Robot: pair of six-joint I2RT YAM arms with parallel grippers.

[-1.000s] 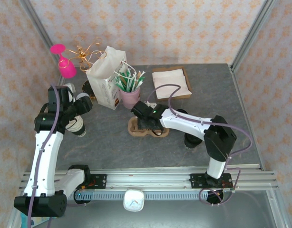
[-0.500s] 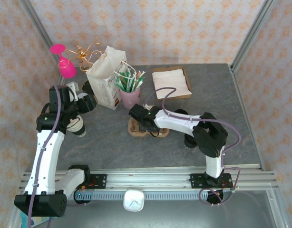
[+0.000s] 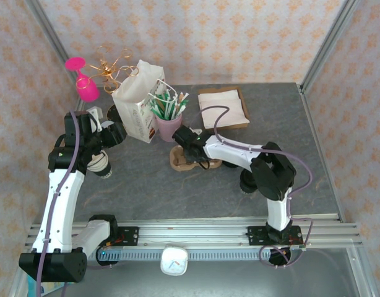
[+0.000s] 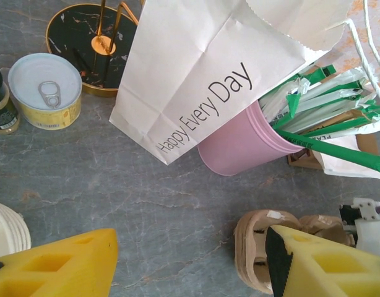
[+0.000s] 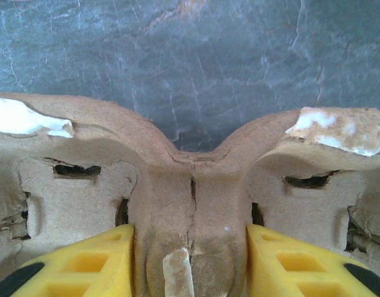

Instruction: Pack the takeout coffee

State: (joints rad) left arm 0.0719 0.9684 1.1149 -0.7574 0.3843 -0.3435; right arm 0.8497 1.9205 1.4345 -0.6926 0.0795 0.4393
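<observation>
Takeout coffee [image 3: 246,184] stays put while right jaws close on the carrier [image 5: 190,185].

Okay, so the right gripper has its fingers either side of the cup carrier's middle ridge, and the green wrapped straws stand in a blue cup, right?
Not quite: the cup holding the green wrapped straws is pink, not blue, as the left wrist view shows. The right gripper has its fingers either side of the cup carrier's middle ridge.

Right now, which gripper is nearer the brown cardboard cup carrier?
Right. The right gripper clamps the cup carrier by its central bridge, one finger on each side. The left gripper hangs open well to the carrier's left, beside the white paper bag.
</observation>
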